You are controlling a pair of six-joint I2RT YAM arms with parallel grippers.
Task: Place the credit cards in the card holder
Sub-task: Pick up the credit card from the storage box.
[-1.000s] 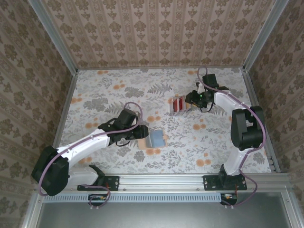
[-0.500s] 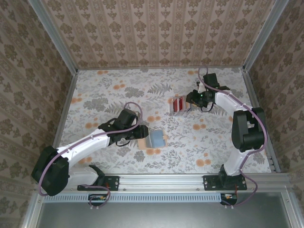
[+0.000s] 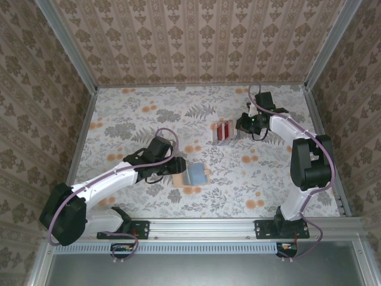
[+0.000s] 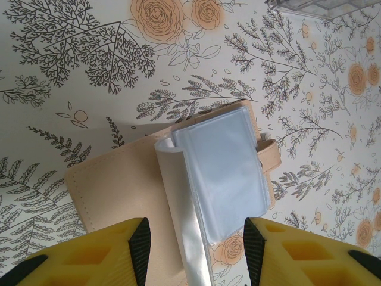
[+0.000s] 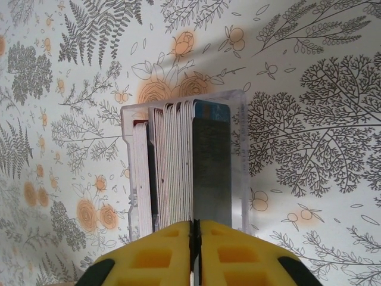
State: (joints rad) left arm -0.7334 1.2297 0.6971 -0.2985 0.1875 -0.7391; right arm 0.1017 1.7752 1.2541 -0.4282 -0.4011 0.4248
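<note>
Credit cards (image 5: 178, 161) stand packed on edge in the clear rack (image 5: 244, 149); your right gripper (image 5: 193, 253) is pressed together on one thin edge. Lift crooked and neighbours may drag out, or the rack may tip. Your left gripper (image 4: 196, 238) hangs spread above the open card holder (image 4: 107, 185).

Card holder's (image 4: 113, 190) near edge behind jaws

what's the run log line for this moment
left gripper: open over wallet | right gripper: shut on cards in clear rack | none in wallet yet
</note>
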